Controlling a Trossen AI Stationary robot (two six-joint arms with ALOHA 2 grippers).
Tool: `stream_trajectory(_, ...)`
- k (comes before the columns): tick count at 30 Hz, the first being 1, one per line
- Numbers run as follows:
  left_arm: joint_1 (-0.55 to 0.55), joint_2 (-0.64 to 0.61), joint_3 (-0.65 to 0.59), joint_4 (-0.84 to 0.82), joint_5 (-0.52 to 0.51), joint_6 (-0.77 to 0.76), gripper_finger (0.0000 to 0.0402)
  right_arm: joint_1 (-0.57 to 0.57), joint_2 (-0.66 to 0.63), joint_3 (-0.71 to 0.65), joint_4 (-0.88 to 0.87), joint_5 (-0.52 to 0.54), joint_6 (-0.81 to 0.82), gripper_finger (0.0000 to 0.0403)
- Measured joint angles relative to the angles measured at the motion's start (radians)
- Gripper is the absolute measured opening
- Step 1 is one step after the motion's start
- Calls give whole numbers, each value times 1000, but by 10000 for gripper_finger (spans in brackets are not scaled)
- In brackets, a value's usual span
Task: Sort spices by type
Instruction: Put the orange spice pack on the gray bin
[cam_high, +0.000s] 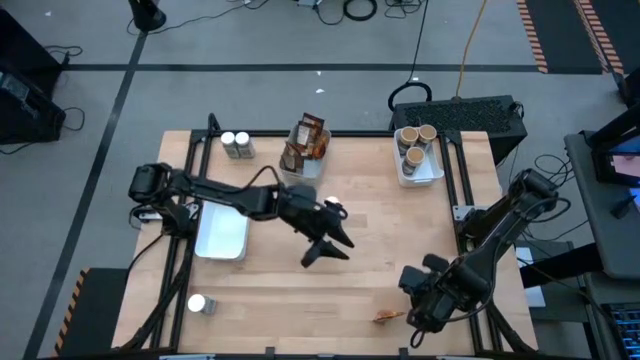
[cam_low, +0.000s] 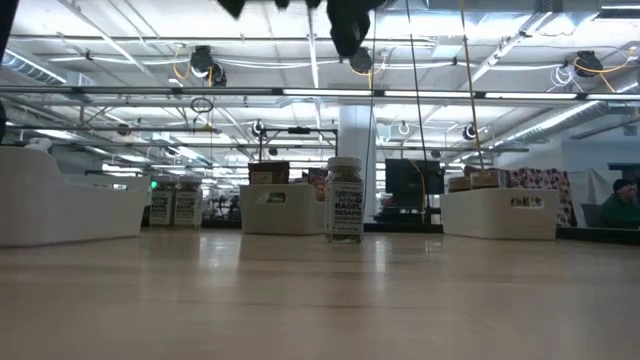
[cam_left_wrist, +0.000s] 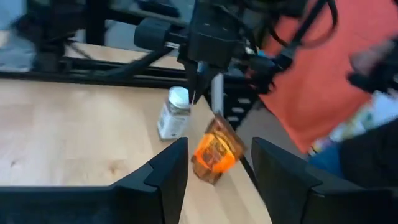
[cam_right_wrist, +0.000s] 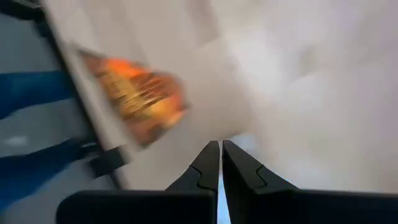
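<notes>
My left gripper (cam_high: 325, 248) (cam_left_wrist: 214, 180) is open and held above the table's middle, just near of an upright white-capped jar (cam_high: 335, 207) (cam_low: 344, 198). My right gripper (cam_right_wrist: 219, 149) is shut and empty near the table's near right edge. It points down beside an orange packet (cam_high: 387, 317) (cam_left_wrist: 214, 150) (cam_right_wrist: 138, 98) that lies at that edge. The left wrist view also shows a white-capped jar (cam_left_wrist: 174, 112) standing on the table by the right arm's fingers (cam_left_wrist: 198, 84). Another jar (cam_high: 200, 304) stands near the near left corner.
Two jars (cam_high: 237, 145) stand at the far left. A tray of dark and orange packets (cam_high: 305, 148) and a white tray of tan-topped tubs (cam_high: 418, 150) sit along the far edge. A white tray (cam_high: 222, 232) lies under the left arm. Bare wood spans the middle.
</notes>
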Motion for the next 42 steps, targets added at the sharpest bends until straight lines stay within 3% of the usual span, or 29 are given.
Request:
stream_trajectory(5, -128, 0, 94, -56, -301, -165, 180, 0, -46, 0, -134, 173, -186, 0)
stream_trajectory(9, -250, 22, 155, -63, -579, -211, 180, -18, -112, 0, -157, 204, -254, 0)
stream_trajectory(12, -322, 63, 200, -67, -696, -244, 180, -18, -172, 0, -158, 241, -235, 0)
stream_trajectory(15, -377, 130, 259, -70, -768, -268, 180, -3, -226, 0, -160, 343, -198, 0)
stream_trajectory(19, -417, 246, 380, -87, -808, -267, 180, 6, -272, 0, -160, 436, -173, 0)
stream_trajectory(27, -416, 442, 622, -232, -796, -209, 180, 15, -274, 0, -150, 444, -174, 0)
stream_trajectory(32, -408, 509, 660, -224, -748, -163, 180, 27, -273, 0, -150, 484, -169, 0)
stream_trajectory(42, -406, 594, 659, -147, -775, -160, 180, 41, -273, 0, -148, 543, -143, 0)
